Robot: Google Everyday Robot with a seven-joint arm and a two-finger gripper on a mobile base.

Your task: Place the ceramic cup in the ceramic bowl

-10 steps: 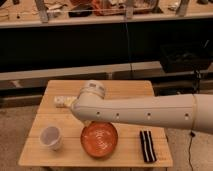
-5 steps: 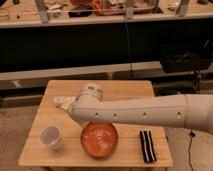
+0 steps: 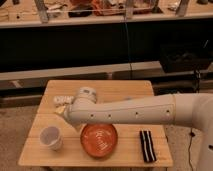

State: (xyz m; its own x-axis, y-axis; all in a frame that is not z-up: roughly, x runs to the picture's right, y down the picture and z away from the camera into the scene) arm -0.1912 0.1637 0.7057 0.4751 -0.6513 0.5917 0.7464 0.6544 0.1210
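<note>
The ceramic cup (image 3: 51, 137) is small and white and stands upright at the table's front left. The ceramic bowl (image 3: 100, 140) is a wide orange-red dish with white markings, to the right of the cup near the front edge. My white arm (image 3: 135, 112) reaches in from the right, across and above the bowl's far side. The gripper (image 3: 63, 113) is at the arm's left end, above and a little behind the cup and apart from it. It is mostly hidden by the wrist.
A clear plastic bottle (image 3: 61, 101) lies at the left of the wooden table (image 3: 125, 90), just behind the gripper. A black striped flat object (image 3: 146, 145) lies at the front right. A dark counter front rises behind the table.
The arm's wrist end has moved a little left and down, closer to the cup. The cup, the bowl and the other things have not moved.
</note>
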